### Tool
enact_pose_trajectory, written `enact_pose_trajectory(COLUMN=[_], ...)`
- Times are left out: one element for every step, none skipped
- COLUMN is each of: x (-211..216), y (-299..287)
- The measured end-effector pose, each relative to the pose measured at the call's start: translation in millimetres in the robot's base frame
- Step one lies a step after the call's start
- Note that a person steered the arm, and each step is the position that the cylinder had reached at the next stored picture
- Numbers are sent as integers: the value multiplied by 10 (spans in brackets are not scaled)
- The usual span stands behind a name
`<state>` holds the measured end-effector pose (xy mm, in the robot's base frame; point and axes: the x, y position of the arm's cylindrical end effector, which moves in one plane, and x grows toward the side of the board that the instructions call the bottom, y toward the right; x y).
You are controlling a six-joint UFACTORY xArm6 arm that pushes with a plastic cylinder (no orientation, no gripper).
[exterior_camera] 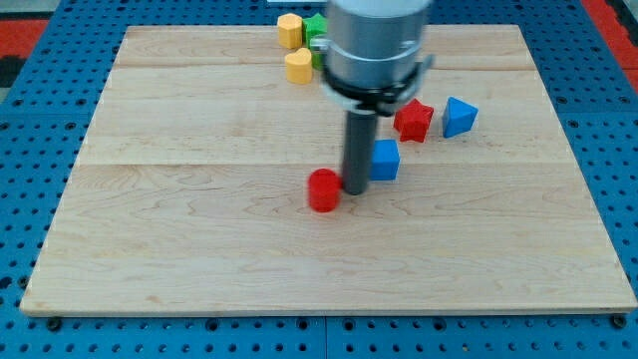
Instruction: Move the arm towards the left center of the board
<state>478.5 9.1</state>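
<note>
Rod stands upright, my tip (355, 189) between red cylinder (323, 189) and blue cube (385, 160); no jaws.

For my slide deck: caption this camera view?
My tip rests between the red cylinder and blue cube, mid-board.

The bench (199, 249) is pale wood with fine grain running across its joined planks, smooth and faintly satin. Around it lies blue perforated metal sheet (30, 329), matt. The red cylinder (323, 189) at the tool's nine o'clock and the blue cube (386, 160) at its three o'clock look like matt painted blocks (wood or plastic, unclear). The arm's housing (374, 40) is smooth grey metal.
</note>
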Motion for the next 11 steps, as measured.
enact_pose_trajectory(x=[48,191,199,249,422,592,592,356,-16,-185,100], y=[-569,-631,-1164,-1461,-1077,-1081,-1226,-1130,-1533,-2317,-2932])
